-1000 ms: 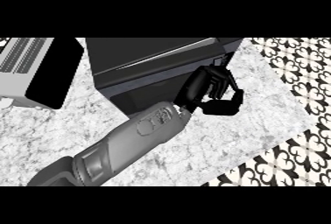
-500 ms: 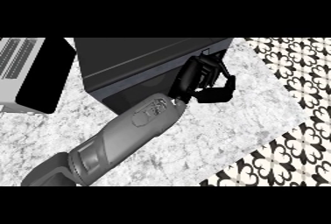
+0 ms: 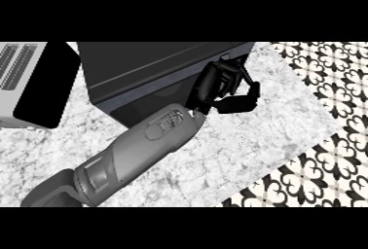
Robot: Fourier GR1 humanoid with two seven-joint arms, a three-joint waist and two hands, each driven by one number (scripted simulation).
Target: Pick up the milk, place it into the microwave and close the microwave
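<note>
A: Going left to right, what's at the far left?

B: A pale grey toaster with bread slots on top and a black side facing the marble tabletop. Just right of it, a large dark slab fills the upper middle. I take that to be the microwave, with its door closed and seen from above.

A: And the hand?

B: One grey forearm runs up from the lower left corner, and its black hand sits at the door's right end. By its position I'd call it the left hand, though only one arm shows. The fingers are partly curled against the door's edge, with the thumb sticking out over the tabletop. It holds nothing that I can see.

A: Where's the milk?

B: Not visible anywhere. It isn't on the tabletop or in the hand. If it's inside the microwave, the view hides it.

A: So how far along are we?

B: Judging from that, pick-up and placing look done, and so does the closing push. The door is shut against the body, so nothing is left to close.

A: Any writing or brands?

B: None legible. There's a faint embossed mark on the forearm's cover, but I can't read it. At the far right is black-and-white patterned floor.
</note>
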